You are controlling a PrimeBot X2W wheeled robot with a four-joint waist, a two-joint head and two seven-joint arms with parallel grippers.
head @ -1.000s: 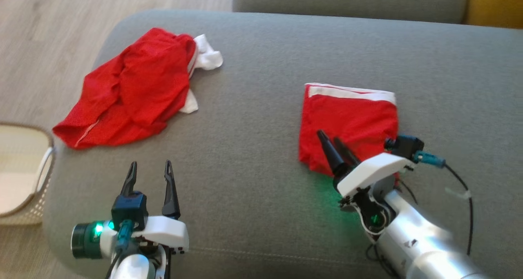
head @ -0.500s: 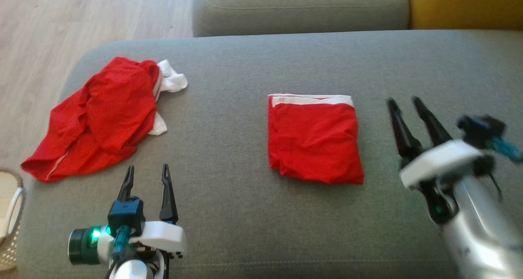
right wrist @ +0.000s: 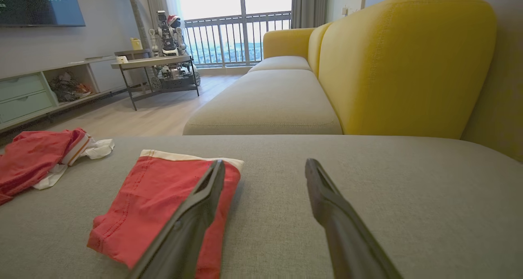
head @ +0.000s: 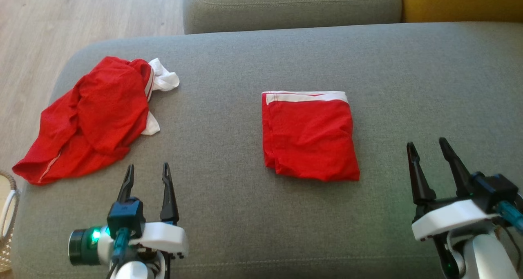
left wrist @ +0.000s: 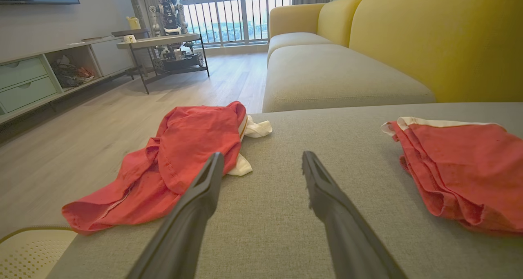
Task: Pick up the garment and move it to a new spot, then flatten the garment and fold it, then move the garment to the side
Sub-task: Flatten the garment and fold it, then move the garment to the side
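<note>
Grippers: 2 – left gripper (head: pixel 148 166), right gripper (head: pixel 426 142), both spread, empty.
Garments: we see 2 – folded garment (head: pixel 310 136) betw. our fingers, crumpled garment (head: pixel 90 119) past L fingers.

The red garment (head: pixel 310 136), white-banded, lies folded flat on the grey cushion (head: pixel 229 217).

A pale woven basket (head: pixel 5 252) is cut off by the head view's left edge. A white cloth (head: pixel 164 78) lies partly hidden under the crumpled red garment (head: pixel 90 115); it may be that garment's own lining. In the left wrist view, the folded red garment (left wrist: pixel 461 172) runs off the right edge.
</note>
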